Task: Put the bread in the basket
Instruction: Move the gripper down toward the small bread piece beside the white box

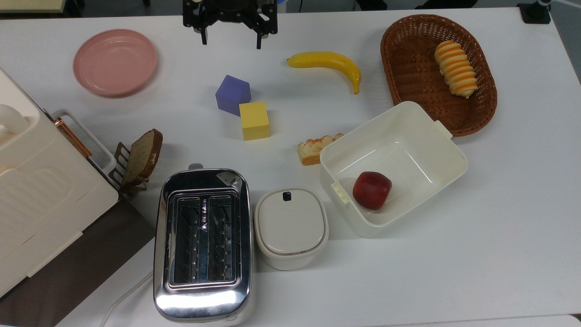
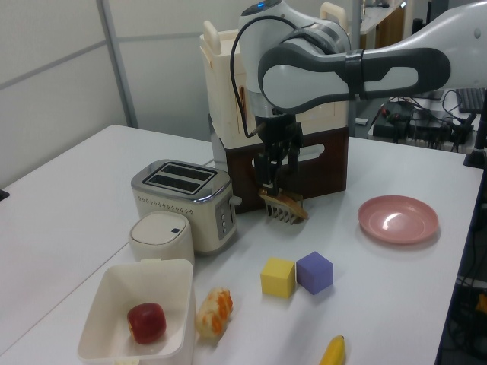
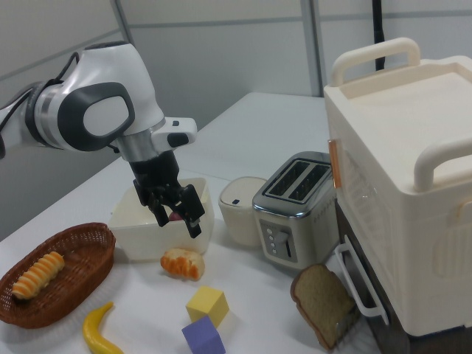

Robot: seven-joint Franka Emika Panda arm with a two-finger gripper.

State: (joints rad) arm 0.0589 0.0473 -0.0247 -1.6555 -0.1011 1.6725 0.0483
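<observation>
The bread (image 1: 317, 147) is a small pale pastry with an orange-brown edge, lying on the white table against the white tub's corner; it also shows as bread (image 2: 213, 312) and bread (image 3: 182, 263). The brown wicker basket (image 1: 399, 86) stands at the top view's upper right, seen again as the basket (image 3: 74, 247), and holds a cream-and-orange spiral roll (image 1: 456, 68). My gripper (image 1: 231, 40) hangs open and empty at the top view's upper edge, far from the bread. In the right view the gripper (image 3: 179, 220) hovers above the bread, in front of the tub.
A white tub (image 1: 449, 154) with a red apple (image 1: 372, 190) sits between bread and basket. A banana (image 1: 329, 62), purple cube (image 1: 232, 94), yellow cube (image 1: 254, 120), pink plate (image 1: 115, 61), toaster (image 1: 203, 245), lidded white pot (image 1: 291, 227), racked toast (image 1: 143, 156) and cream box (image 1: 36, 190) surround them.
</observation>
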